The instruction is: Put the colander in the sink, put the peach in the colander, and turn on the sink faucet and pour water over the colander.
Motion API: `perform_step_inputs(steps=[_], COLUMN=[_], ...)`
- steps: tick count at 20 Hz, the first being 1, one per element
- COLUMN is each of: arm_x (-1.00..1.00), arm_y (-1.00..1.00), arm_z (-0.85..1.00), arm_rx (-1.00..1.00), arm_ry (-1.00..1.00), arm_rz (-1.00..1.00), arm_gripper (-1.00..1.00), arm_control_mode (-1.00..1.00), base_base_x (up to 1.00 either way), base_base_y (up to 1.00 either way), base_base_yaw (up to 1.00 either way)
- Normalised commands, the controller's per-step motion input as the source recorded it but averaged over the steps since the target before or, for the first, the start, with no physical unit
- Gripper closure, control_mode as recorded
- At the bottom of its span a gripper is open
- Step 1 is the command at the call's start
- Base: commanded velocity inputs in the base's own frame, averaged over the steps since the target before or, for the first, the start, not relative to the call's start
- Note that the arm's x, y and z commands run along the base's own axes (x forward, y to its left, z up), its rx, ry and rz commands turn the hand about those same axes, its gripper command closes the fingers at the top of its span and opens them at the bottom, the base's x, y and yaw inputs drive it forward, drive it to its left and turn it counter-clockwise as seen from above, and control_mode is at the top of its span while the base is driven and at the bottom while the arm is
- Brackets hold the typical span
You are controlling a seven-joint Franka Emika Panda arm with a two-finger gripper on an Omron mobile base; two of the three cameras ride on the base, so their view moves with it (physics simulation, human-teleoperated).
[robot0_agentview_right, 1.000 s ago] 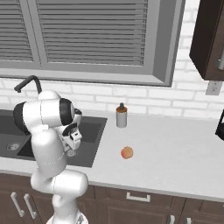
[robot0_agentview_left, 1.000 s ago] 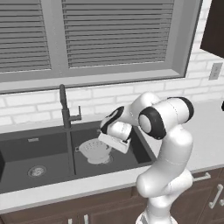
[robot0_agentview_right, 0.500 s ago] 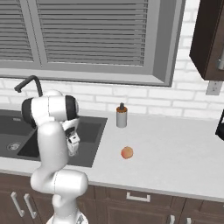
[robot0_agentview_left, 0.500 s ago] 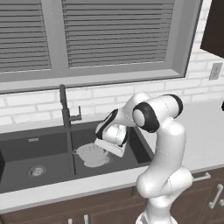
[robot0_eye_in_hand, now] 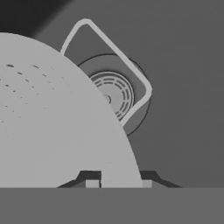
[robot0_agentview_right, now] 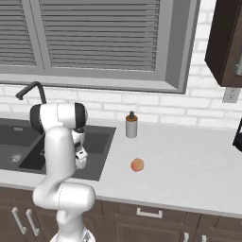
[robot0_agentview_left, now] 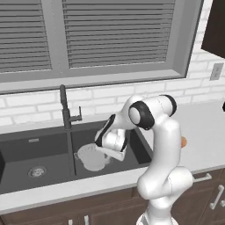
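Right base view | peach [robot0_agentview_right: 137,165] on pale counter [robot0_agentview_right: 198,170] | brick wall [robot0_agentview_right: 198,111]

The arm [robot0_agentview_left: 160,145] is glossy white, built of thick rounded segments that swell at each joint. Black rings and black end caps mark the joints, the largest a round dark disc on the bulbous top joint. The lower body is a fat white column widening into a rounded base. The hand is a blocky white housing with a dark band behind it and small dark patches on its side. The gripper [robot0_eye_in_hand: 118,183] ends in two short fingers [robot0_eye_in_hand: 92,183], dark with pale square tips.
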Motion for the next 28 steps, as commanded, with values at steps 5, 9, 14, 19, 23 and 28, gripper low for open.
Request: perform_step_inputs(steps=[5,9,14,19,23,28], arm_x=[0.06,0.09,0.11,0.09,0.17,0.18], arm_y=[0.00,0.00,0.02,0.00,0.00,0.00], arm_z=[-0.20,-0.05,-0.01,-0.08,-0.19,-0.16], arm_rx=[-0.11,-0.08,-0.06,-0.04,-0.05,-0.05], arm_ry=[-0.01,0.00,0.00,0.00,0.00,0.00], arm_rz=[0.00,0.00,0.00,0.00,0.00,0.00], arm_gripper=[1.00,1.00,1.00,1.00,1.00,1.00], arm_control_mode=[-1.00,-1.00,-1.00,-1.00,-1.00,-1.00], base_base_x=[0.00,0.00,0.00,0.00,0.00,0.00], base_base_y=[0.00,0.00,0.00,0.00,0.00,0.00], base_base_yaw=[0.00,0.00,0.00,0.00,0.00,0.00])
